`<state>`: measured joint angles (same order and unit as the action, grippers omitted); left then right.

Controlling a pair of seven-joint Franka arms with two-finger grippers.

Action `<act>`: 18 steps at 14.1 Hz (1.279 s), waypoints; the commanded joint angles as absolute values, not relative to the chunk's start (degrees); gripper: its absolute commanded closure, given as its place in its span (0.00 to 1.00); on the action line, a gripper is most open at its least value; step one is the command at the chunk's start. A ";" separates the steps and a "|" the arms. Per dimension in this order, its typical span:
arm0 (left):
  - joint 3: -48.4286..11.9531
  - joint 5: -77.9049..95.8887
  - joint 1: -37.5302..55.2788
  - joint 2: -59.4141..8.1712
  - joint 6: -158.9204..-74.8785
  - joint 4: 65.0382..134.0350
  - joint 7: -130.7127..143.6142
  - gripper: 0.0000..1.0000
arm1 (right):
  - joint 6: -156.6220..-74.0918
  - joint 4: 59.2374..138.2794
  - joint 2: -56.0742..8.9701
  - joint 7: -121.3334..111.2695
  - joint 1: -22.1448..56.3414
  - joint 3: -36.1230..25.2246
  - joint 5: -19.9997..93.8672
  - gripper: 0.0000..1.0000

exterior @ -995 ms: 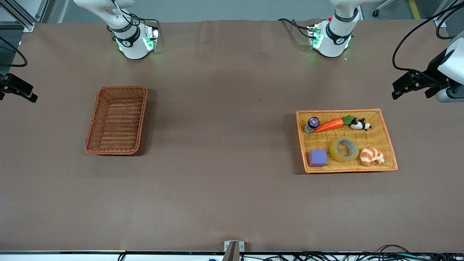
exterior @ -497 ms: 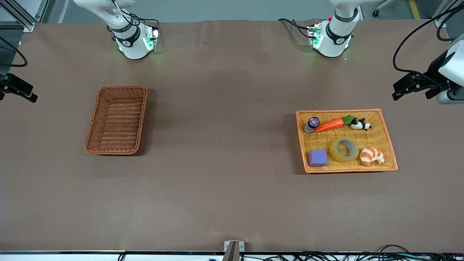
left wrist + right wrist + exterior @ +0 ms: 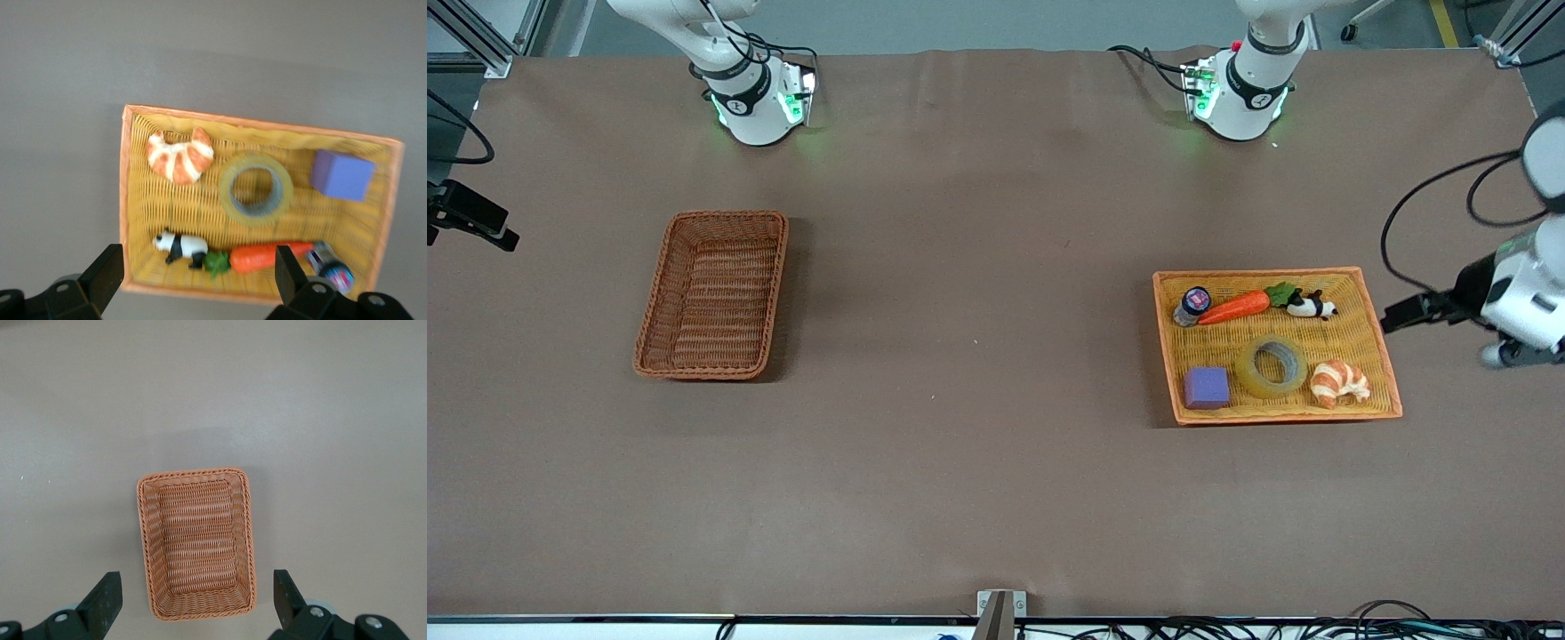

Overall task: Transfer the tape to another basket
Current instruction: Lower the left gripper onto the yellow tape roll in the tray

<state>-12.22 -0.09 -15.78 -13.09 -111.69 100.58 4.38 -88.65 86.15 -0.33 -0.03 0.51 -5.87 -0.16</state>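
**Two baskets, one tape roll, both claws high and empty**

Brown table covering carries two woven containers, well apart, one toward each arm's end. Counted: one basket, one orange-yellow tray, one tape, one purple block, one croissant, one carrot, one panda figure and one small jar.

All six small things lie in the tray. The tape lies flat between the block and the croissant, its grey core showing. The carrot lies between the jar and the panda, along the tray side farther from the front camera. The reddish-brown basket holds nothing.

The left gripper hangs high in the air, over the table just off the tray's edge at the left arm's end. Its two fingers stand wide apart and hold nothing. In its wrist view the tape sits below the claw, past the carrot and panda, which lie closest under the fingertips.

The right gripper waits high over the table beside the basket, fingers spread wide and empty; the basket's short end lies nearest its fingertips.

The front view cuts off most of both arms, showing only the right gripper's dark end at one edge and the left gripper with some of its white arm at the other. The jar's label is too small to read.
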 commanded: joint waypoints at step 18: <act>-12.92 -3.95 -13.53 -31.02 -124.19 104.50 7.12 0.38 | -88.15 85.43 -0.62 0.26 0.00 -5.89 0.79 0.00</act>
